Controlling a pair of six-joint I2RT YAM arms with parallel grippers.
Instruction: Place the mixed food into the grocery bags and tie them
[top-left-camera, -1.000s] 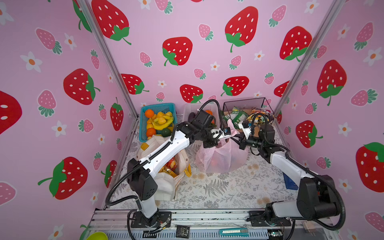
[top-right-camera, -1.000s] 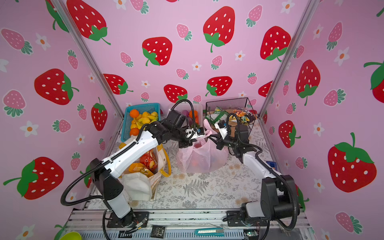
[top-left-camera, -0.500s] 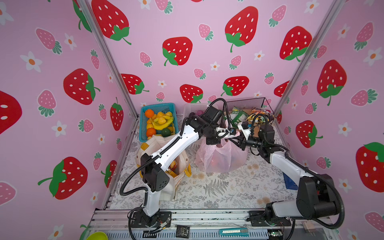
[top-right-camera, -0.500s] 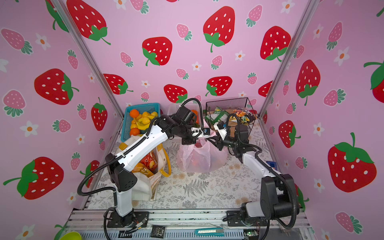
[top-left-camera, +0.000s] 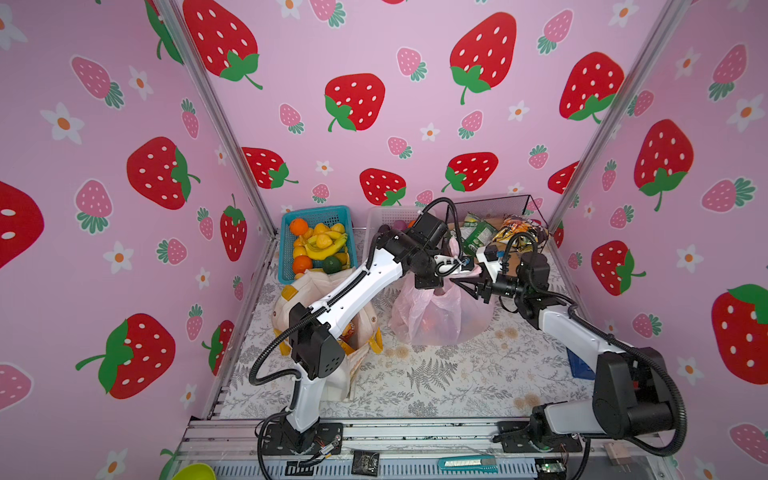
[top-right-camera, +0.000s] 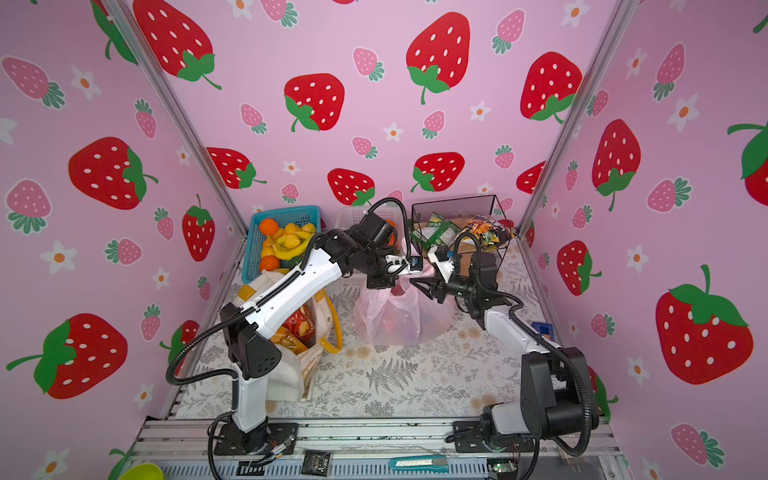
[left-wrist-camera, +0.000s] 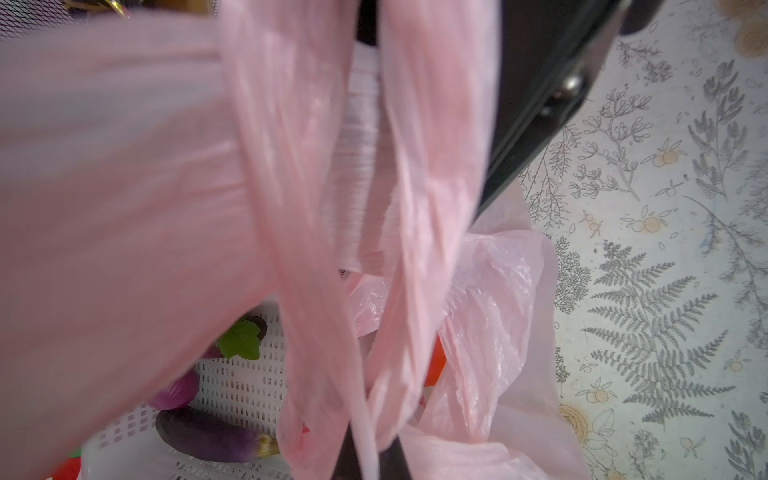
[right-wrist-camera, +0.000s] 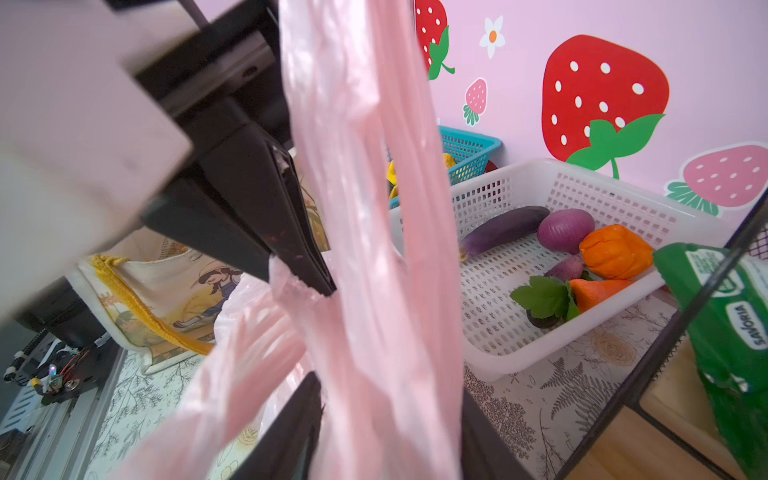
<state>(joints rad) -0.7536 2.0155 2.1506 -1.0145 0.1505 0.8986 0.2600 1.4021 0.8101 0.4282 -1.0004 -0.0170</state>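
Both top views: set high above front rail (top-left-camera: 374, 432), angled down toward back wall (top-left-camera: 415, 104); nearly equal framing, whole scene in sight. Left wrist view: very near pink bag (left-wrist-camera: 415, 187) handles, faces down onto fern-print tablecloth (left-wrist-camera: 665, 291). Right wrist view: equally near, faces white basket (right-wrist-camera: 582, 187) and back wall. Wrist views share bag handles, white basket.

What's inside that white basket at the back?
In the right wrist view the white basket holds a purple eggplant, a purple onion, a ridged orange vegetable, a carrot and a leafy dark piece. The pink bag handle covers one end.
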